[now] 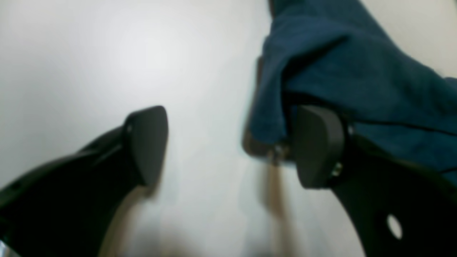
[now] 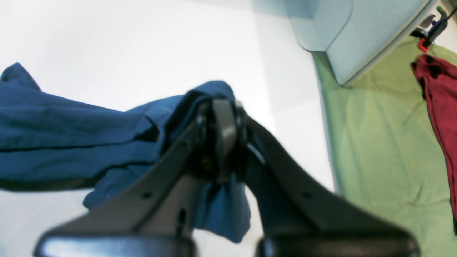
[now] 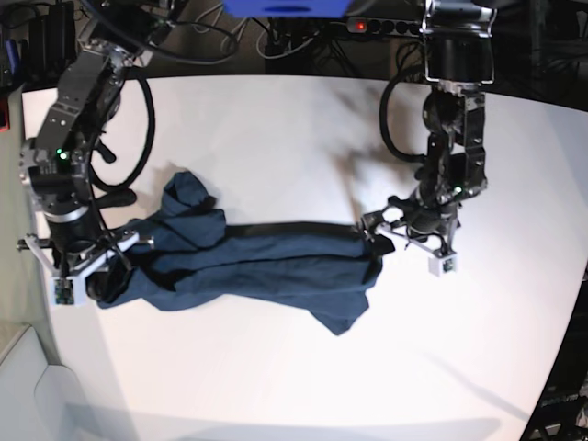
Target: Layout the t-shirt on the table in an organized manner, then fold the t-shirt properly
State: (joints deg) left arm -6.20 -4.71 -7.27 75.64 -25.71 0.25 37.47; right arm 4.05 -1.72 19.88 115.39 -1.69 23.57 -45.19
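Note:
The dark navy t-shirt [image 3: 248,266] lies bunched in a long, wrinkled band across the white table [image 3: 276,129]. It is stretched between my two grippers. My right gripper [image 2: 223,107], on the left of the base view [image 3: 112,262], is shut on one end of the t-shirt [image 2: 71,135], and a flap of cloth hangs below the fingers. My left gripper [image 1: 232,142] stands open at the other end [image 3: 375,237]. The t-shirt [image 1: 357,71] drapes over the outer side of one finger [image 1: 317,142], and its edge hangs just inside it. The other finger [image 1: 148,142] is bare.
Beyond the table's edge in the right wrist view lie a green sheet [image 2: 378,150], a maroon garment [image 2: 439,117] and a pale grey-blue box [image 2: 350,32]. Cables and a power strip [image 3: 386,23] run along the far edge in the base view.

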